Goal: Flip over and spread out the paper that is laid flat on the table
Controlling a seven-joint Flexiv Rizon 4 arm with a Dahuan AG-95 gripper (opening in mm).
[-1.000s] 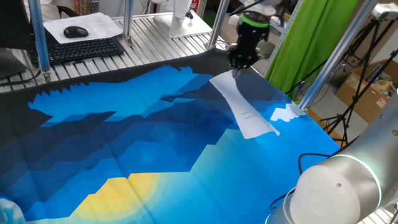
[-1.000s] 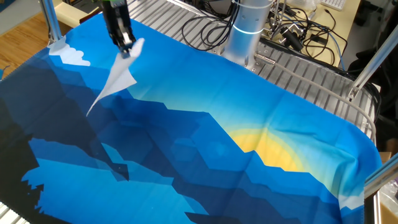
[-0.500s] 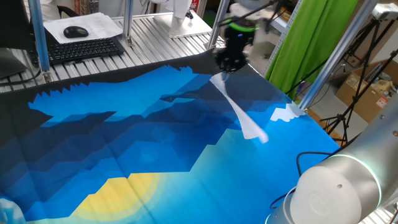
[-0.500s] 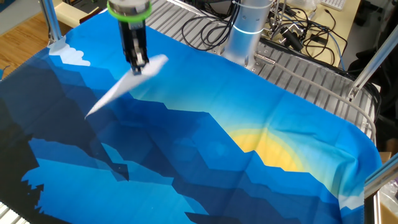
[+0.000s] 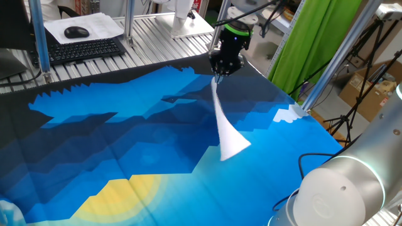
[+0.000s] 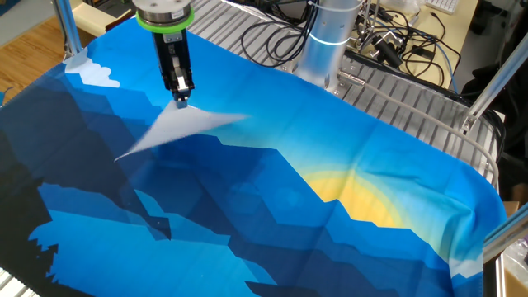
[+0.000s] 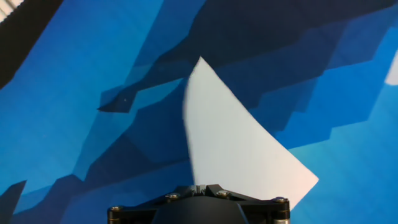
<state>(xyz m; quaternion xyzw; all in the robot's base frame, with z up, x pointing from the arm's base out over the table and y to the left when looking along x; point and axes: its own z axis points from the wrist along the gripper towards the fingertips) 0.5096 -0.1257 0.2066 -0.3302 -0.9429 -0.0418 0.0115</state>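
Change: since a second ago the gripper (image 5: 217, 75) has carried its pinched edge from the far right corner toward the cloth's middle, and the paper (image 5: 227, 132) has swung round with it.
Table: the table (image 5: 125, 157), blue and navy cloth with a yellow patch, fills both fixed views.
Bench: a ribbed metal bench (image 5: 157, 34) lies beyond it, carrying a keyboard (image 5: 85, 50) and mouse (image 5: 76, 32).
Arm: black wrist with a green ring, reaching down over the cloth's far part.
Paper: hanging from one edge and sloping down toward the cloth, lower end near or on it; blank white in the hand view.
Gripper: fingers clamped on the paper's upper edge.
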